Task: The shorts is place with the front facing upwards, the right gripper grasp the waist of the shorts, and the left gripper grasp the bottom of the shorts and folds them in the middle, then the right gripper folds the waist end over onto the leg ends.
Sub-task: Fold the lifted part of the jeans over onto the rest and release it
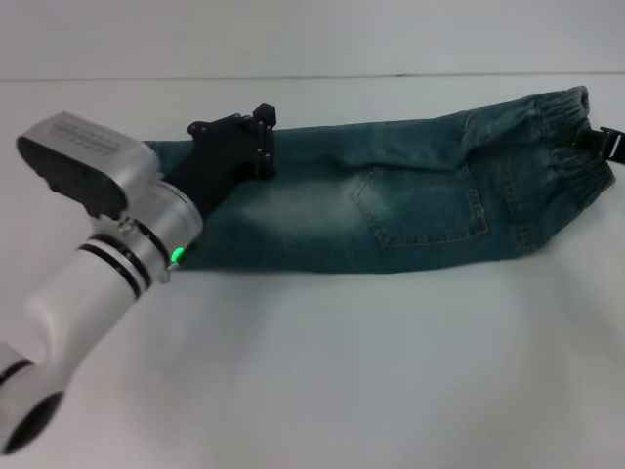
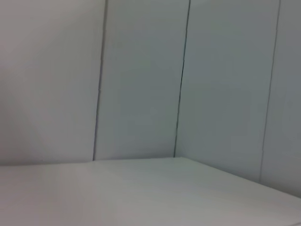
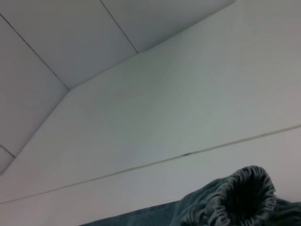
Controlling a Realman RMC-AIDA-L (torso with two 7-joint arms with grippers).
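The shorts (image 1: 391, 195) lie stretched across the white tabletop (image 1: 371, 371) in the head view, folded lengthwise so that 1 narrow band of denim runs from the robot's left to its right, with a stitched pocket (image 1: 420, 205) facing up and a pale faded patch (image 1: 283, 205) near the middle. The waist of the shorts (image 1: 571, 147), puckered and gathered, sits at the right end; the bottom of the shorts (image 1: 166, 151) lies at the left end, mostly hidden under the arm. The left gripper (image 1: 264, 132) hovers over the leg end, its black body held above the denim near the far edge of the fabric, with the silver wrist and its green light (image 1: 176, 256) trailing toward the near left. Whether its fingers are closed on the cloth cannot be told. The right gripper (image 1: 610, 145) shows only as a small black part at the right edge, touching the waistband; how far its fingers stand apart cannot be told. The right wrist view shows the ruffled elastic band (image 3: 240, 197) bunched up close to the camera, with bare tabletop beyond it. The left wrist view shows only pale wall panels (image 2: 141, 80) and a flat white surface.
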